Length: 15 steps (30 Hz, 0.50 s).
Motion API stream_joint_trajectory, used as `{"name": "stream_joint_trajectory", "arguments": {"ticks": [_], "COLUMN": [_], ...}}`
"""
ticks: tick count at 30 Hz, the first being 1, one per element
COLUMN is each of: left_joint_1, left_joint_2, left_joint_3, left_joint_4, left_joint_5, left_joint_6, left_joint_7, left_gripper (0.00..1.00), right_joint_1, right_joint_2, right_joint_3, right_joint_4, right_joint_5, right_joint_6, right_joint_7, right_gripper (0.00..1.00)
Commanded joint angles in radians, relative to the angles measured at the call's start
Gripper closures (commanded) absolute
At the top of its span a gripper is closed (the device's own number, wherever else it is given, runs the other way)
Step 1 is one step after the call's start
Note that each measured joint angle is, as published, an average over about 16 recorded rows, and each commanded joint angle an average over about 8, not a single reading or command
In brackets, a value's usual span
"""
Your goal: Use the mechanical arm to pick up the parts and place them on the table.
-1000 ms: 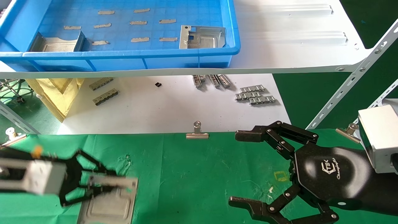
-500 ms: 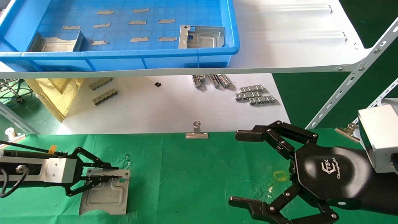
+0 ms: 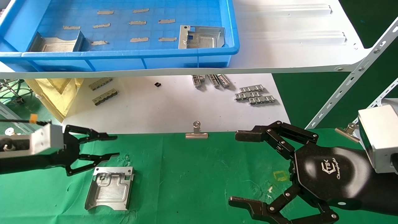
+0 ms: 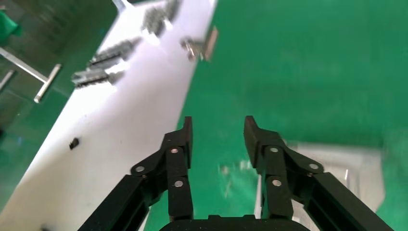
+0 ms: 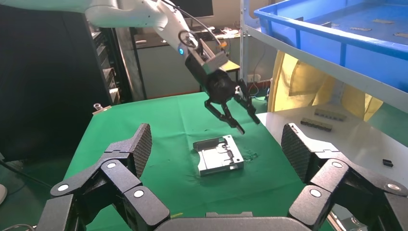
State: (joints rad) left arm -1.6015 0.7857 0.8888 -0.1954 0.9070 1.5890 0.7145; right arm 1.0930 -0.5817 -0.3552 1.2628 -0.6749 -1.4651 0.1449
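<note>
One silvery part (image 3: 110, 188) lies flat on the green table (image 3: 192, 174), recess up; the right wrist view shows this part (image 5: 219, 155) too. My left gripper (image 3: 115, 145) hangs just above and behind it, open and empty, apart from the plate. In its own view the left gripper (image 4: 218, 126) has green cloth between the fingers and the blurred part (image 4: 332, 173) off to one side. Two more parts (image 3: 200, 37) (image 3: 56, 43) rest in the blue bin (image 3: 124, 56). My right gripper (image 3: 235, 169) stays wide open over the cloth at the right, holding nothing.
The bin stands on a white shelf board (image 3: 295, 46) overhanging a white sheet (image 3: 161, 105) with grey link strips (image 3: 255, 95). Binder clips (image 3: 196, 132) (image 3: 348, 130) pin the cloth's far edge. A slanted shelf brace (image 3: 351, 81) runs at the right. A yellow square (image 3: 281, 176) marks the cloth.
My left gripper has opened, let go of the part and moved away toward the white sheet. The part now lies flat on the cloth. The right arm has not moved.
</note>
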Motion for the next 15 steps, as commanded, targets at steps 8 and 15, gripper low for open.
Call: {"name": "stream_joint_trajectory", "arguments": {"ticks": [8,15], "left_joint_1": [0.103,0.099], "left_joint_2": [-0.042,-0.041], "left_joint_3": [-0.045,-0.044], "left_joint_4": [-0.086,-0.087], "left_joint_5": [-0.17,-0.162], "left_joint_6": [0.017,0.015], "left_joint_7": [-0.164,-0.153], "left_gripper": [0.0,0.0], "right_joint_1": [0.0,0.0], "right_joint_2": [0.0,0.0], "right_joint_3": [0.0,0.0], "right_joint_4": [0.0,0.0], "right_joint_5": [0.0,0.0], "right_joint_6": [0.0,0.0], "right_joint_7": [0.0,0.0], "right_gripper": [0.0,0.0]}}
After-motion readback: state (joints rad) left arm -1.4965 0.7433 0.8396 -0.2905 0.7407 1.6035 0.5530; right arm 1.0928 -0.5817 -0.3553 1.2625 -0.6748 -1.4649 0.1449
